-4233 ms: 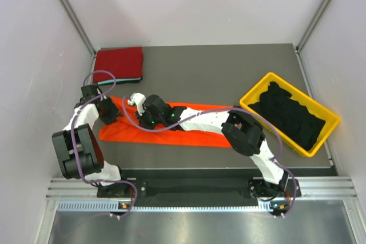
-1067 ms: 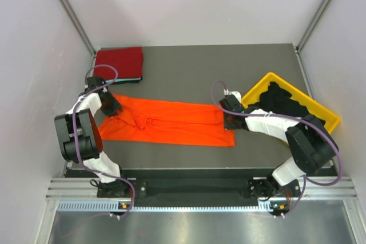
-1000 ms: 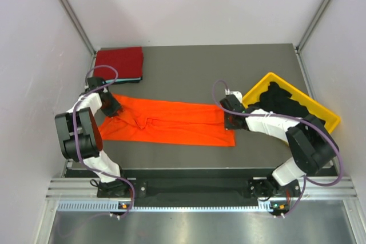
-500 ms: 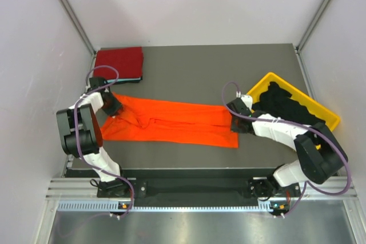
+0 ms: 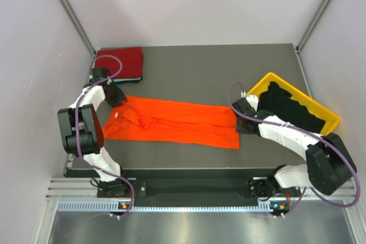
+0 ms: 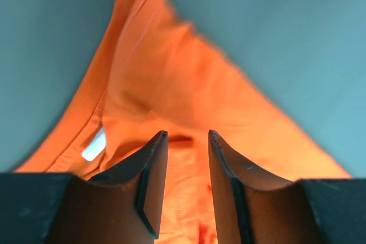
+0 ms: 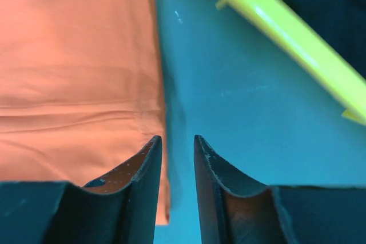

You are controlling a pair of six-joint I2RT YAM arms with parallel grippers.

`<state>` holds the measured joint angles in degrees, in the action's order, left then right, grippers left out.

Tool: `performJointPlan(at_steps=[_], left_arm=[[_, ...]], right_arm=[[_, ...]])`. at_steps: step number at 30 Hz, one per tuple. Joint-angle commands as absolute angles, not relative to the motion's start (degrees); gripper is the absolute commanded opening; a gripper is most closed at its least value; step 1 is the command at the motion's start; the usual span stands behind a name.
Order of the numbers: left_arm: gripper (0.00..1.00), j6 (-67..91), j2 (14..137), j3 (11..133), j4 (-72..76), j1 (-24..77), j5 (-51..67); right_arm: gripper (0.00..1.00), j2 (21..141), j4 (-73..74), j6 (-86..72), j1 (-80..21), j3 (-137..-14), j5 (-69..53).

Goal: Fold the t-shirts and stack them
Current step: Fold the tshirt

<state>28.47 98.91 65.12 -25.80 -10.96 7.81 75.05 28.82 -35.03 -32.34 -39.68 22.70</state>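
Observation:
The bright orange t-shirt [image 5: 177, 123] lies as a long folded strip across the table's middle. My left gripper [image 5: 118, 100] is at its far left corner. In the left wrist view the gripper [image 6: 186, 135] has its jaws slightly apart, with orange cloth [image 6: 171, 78] and the white neck label [image 6: 93, 146] below. My right gripper [image 5: 242, 123] stands at the strip's right edge. In the right wrist view the gripper [image 7: 177, 138] is narrowly open over the hem [image 7: 86, 72] and bare table. The dark red t-shirt [image 5: 119, 61] lies folded at the back left. Black t-shirts [image 5: 289, 112] fill the bin. The teal one shows as an edge under the dark red one.
The yellow plastic bin [image 5: 257, 88] stands at the right, just beyond my right gripper; its rim shows in the right wrist view [image 7: 286, 32]. Grey table [image 5: 194, 70] stretches behind the orange shirt. White walls close in both sides.
My right gripper went from the shirt's left part to its right edge; the strip now reaches a little further right. My left gripper moved slightly back toward the dark red shirt.

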Motion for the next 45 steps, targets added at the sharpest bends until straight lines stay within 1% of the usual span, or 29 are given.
performJointPlan(at_steps=[1,6,8,10,14,18,26,31,32,37,40,43,45], left_arm=[[0.40,26.37,96.15,70.83,-28.99,-10.64,7.48],[0.40,25.05,93.43,69.79,-30.06,-9.58,4.22],[0.40,25.40,92.29,67.68,-29.18,-8.62,4.66],[0.40,25.75,91.85,65.14,-27.52,-7.91,5.62],[0.39,27.42,92.02,62.41,-25.84,-7.03,5.98],[0.39,27.95,92.72,61.26,-24.79,-6.94,4.49],[0.38,27.69,96.32,61.35,-24.43,-6.94,0.53],[0.38,27.69,97.38,60.74,-23.91,-6.94,0.53],[0.38,27.60,97.47,60.56,-23.73,-7.03,-1.21],[0.38,27.77,99.48,60.21,-23.29,-7.03,-2.46],[0.38,27.86,100.28,60.91,-23.47,-7.03,-3.25],[0.38,28.04,100.90,61.43,-23.38,-7.03,-4.04],[0.38,27.95,101.25,61.70,-23.29,-7.03,-4.04]], right_arm=[[0.30,72.95,30.94,-32.44,-31.46,-45.25,23.29],[0.33,75.75,30.76,-29.45,-31.20,-49.39,21.89],[0.35,77.16,30.67,-29.27,-30.59,-51.23,21.53],[0.39,78.92,29.89,-29.27,-29.19,-52.20,20.75],[0.42,81.56,27.60,-28.92,-26.46,-52.65,17.85],[0.42,82.53,26.28,-29.44,-24.87,-51.33,14.68],[0.43,78.84,20.22,-36.21,-24.87,-42.37,10.46],[0.43,81.03,19.34,-35.34,-24.87,-40.78,10.81],[0.43,81.21,19.16,-35.16,-24.87,-40.61,10.72],[0.40,81.56,17.58,-34.81,-24.87,-39.03,9.76],[0.34,81.39,17.32,-34.54,-24.87,-38.24,10.37],[0.28,81.30,16.53,-34.63,-24.79,-37.62,10.11],[0.21,81.39,16.26,-34.63,-24.79,-37.18,10.11]])
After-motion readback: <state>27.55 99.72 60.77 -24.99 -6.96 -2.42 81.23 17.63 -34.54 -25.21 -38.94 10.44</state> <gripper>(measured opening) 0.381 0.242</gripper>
